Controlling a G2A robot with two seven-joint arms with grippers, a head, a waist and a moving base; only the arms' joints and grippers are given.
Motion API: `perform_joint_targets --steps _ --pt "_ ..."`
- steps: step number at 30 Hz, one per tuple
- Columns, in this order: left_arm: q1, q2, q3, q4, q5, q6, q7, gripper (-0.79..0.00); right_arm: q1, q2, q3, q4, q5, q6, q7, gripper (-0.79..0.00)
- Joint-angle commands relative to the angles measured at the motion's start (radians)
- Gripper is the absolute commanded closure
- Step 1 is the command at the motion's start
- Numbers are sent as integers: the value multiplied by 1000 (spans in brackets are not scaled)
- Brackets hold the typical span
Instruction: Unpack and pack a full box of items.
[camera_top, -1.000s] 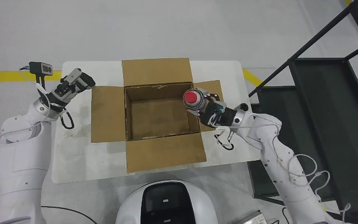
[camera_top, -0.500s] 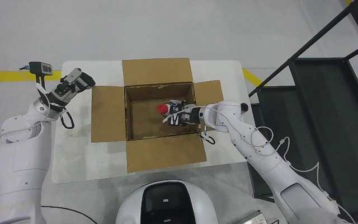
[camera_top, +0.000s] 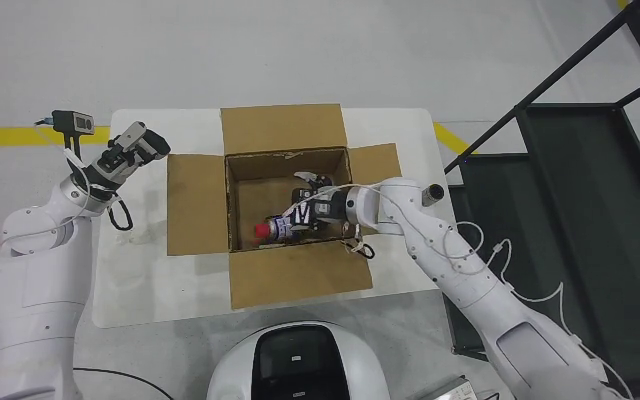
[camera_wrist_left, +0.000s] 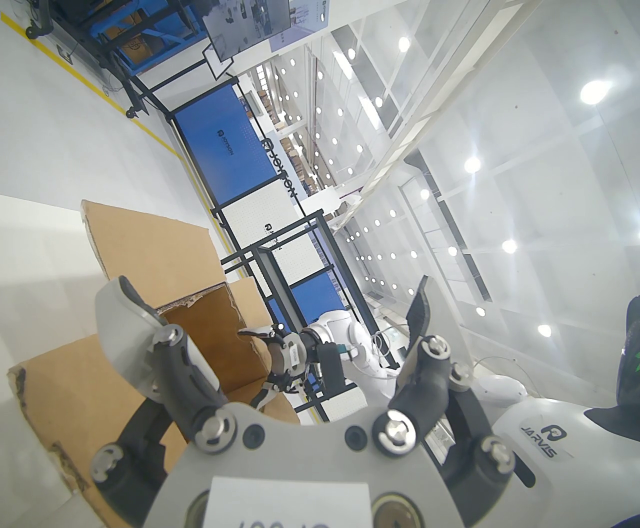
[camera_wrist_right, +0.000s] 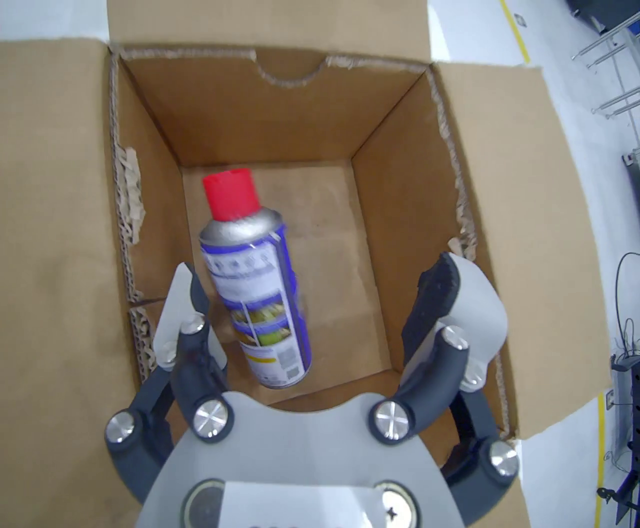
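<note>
An open cardboard box (camera_top: 285, 153) stands in the middle of the white table (camera_top: 400, 125). Inside it a blue and white spray can (camera_top: 278, 228) with a red cap lies on its side on the box floor, cap toward the left wall. My right gripper (camera_top: 298, 205) is down in the box at the can's base, open, its fingers apart from the can (camera_wrist_right: 255, 295). In the right wrist view the right gripper (camera_wrist_right: 313, 277) stands wide with the can's base end between its fingers. My left gripper (camera_top: 150, 143) hangs open and empty over the table's far left corner, beside the box (camera_wrist_left: 145, 240).
The box's four flaps are folded out flat over the table. A dark metal stair frame (camera_top: 560, 130) stands right of the table. A small grey device on a post (camera_top: 72, 122) sits past the table's left edge.
My right gripper carried the spray can from above the right flap down into the box and let it go; the can now lies on the box floor. The left arm has not moved.
</note>
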Motion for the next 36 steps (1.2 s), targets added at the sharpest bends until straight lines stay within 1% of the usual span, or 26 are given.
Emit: perform_joint_targets --steps 1,4,6,10,13,16,19,21,33,36 --pt "0 0 0 0 0 0 0 -785 -32 8 49 -58 40 26 -67 -785" --pt "0 0 0 0 0 0 0 -785 -111 23 146 -124 151 56 -134 -785" --pt "0 0 0 0 0 0 0 -785 -171 36 229 -160 213 84 -142 -785" --pt "0 0 0 0 0 0 0 -785 -305 64 399 -225 252 107 -137 -785" --pt "0 0 0 0 0 0 0 -785 -413 80 523 -241 273 144 -136 -785" --pt "0 0 0 0 0 0 0 -785 -512 90 624 -250 278 193 -128 -785" --pt "0 0 0 0 0 0 0 -785 -578 95 698 -230 288 231 -133 -785" --pt "0 0 0 0 0 0 0 -785 -599 97 725 -215 287 254 -137 -785" --pt "0 0 0 0 0 0 0 -785 -599 97 725 -215 287 254 -137 -785" --pt "0 0 0 0 0 0 0 -785 -606 99 731 -204 264 254 -126 -785"
